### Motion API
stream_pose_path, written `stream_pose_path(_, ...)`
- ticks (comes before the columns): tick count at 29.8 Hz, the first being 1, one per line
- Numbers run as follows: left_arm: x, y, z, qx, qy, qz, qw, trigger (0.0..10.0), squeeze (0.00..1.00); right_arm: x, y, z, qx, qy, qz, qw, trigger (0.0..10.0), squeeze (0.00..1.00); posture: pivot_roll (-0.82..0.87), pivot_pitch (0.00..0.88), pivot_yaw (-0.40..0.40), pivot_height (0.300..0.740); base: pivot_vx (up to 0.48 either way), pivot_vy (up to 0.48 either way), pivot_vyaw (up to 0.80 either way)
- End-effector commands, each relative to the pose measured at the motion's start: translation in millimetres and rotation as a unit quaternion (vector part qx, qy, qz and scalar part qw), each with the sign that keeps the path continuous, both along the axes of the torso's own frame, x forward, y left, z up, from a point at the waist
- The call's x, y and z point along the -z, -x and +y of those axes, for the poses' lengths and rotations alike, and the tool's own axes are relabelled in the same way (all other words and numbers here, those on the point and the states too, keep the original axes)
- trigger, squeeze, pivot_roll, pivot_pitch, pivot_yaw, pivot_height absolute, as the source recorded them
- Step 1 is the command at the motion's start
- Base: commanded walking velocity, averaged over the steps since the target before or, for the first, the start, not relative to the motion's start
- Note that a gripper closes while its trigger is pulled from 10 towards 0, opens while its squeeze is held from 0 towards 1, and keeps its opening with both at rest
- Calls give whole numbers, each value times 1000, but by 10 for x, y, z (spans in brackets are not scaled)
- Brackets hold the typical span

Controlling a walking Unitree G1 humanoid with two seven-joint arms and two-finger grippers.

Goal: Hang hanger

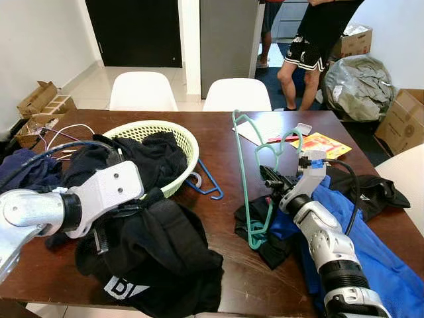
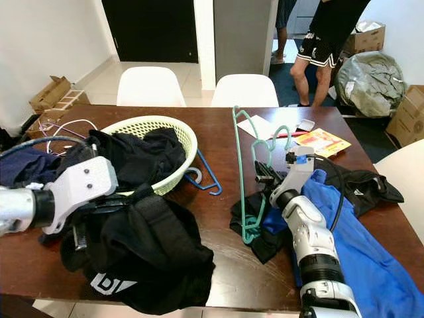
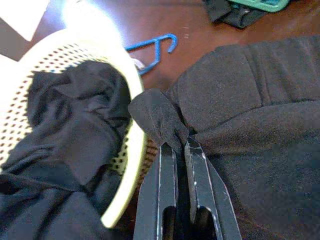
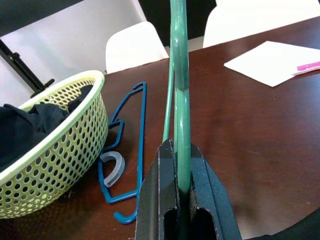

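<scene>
- A yellow-green basket stands on the brown table, with black clothes inside.
- A blue garment lies at the right side.
- Two white chairs stand behind the table.
- A person stands behind.
- Cardboard boxes are on the floor.

Only partial white letters on black garment at tabletop front edge, roughly "D" plus a stroke; rest folded under, not readable.

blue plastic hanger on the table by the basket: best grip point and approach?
Take the blue plastic hanger on its long straight bar, coming from above on the side away from the pale green perforated basket. It lies flat on the brown wooden table, with that bar clear while its other end sits close to the basket wall.
</scene>
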State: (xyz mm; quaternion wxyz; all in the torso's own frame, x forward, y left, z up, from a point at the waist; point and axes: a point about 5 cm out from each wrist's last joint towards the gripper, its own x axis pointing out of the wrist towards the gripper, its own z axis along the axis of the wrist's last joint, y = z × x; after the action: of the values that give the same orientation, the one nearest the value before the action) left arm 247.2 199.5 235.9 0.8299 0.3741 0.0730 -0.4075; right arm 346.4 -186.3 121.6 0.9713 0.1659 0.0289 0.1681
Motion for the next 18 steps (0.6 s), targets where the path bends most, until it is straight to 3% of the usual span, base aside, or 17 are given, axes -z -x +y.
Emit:
stream_pose_path(1, -204, -95, 32, -20, 14, -77, 997, 10000, 0, 38, -15, -49, 18, -9, 18, 1000, 10000, 0, 47, 17, 7, 740, 0, 0, 0)
stream_pose_path(3, -263, -118, -25, -15, 36, -96, 995, 10000, 0, 11, -22, -45, 17, -29, 14, 999, 10000, 0, 46, 17, 8, 740, 0, 0, -400)
stream_pose_path(4, -380, -137, -179, 2, 100, -126, 987, 10000, 0, -118, -18, -3, -8, -104, -13, 995, 10000, 0, 47, 16, 9, 740, 0, 0, -800)
stream_pose_path(6, -410, -138, -219, 7, 118, -131, 984, 10000, 0, -160, -13, 11, -17, -125, -22, 992, 10000, 0, 47, 16, 9, 740, 0, 0, -800)
stream_pose_path(8, -460, -137, -304, 15, 156, -134, 979, 10000, 0, -345, 10, 73, -58, -181, -53, 980, 10000, 0, 42, 15, 10, 740, 0, 0, -800)
stream_pose_path(9, -460, -137, -304, 15, 156, -134, 979, 10000, 0, -345, 10, 73, -58, -181, -53, 980, 10000, 0, 42, 15, 10, 740, 0, 0, -800)
stream_pose_path(11, -526, -146, -383, 21, 196, -138, 971, 10000, 0, -587, 36, 117, -99, -221, -89, 966, 10000, 0, 33, 11, 12, 740, 0, 0, -800)
stream_pose_path(16, -596, -148, -442, 32, 228, -143, 963, 10000, 0, -795, 35, 96, -113, -245, -120, 955, 10000, 0, 31, 10, 12, 740, 0, 0, -800)
stream_pose_path(18, -735, -115, -537, 66, 275, -153, 947, 10000, 0, -1123, 14, -27, -108, -289, -168, 937, 10000, 0, 28, 2, 11, 740, 0, 0, -800)
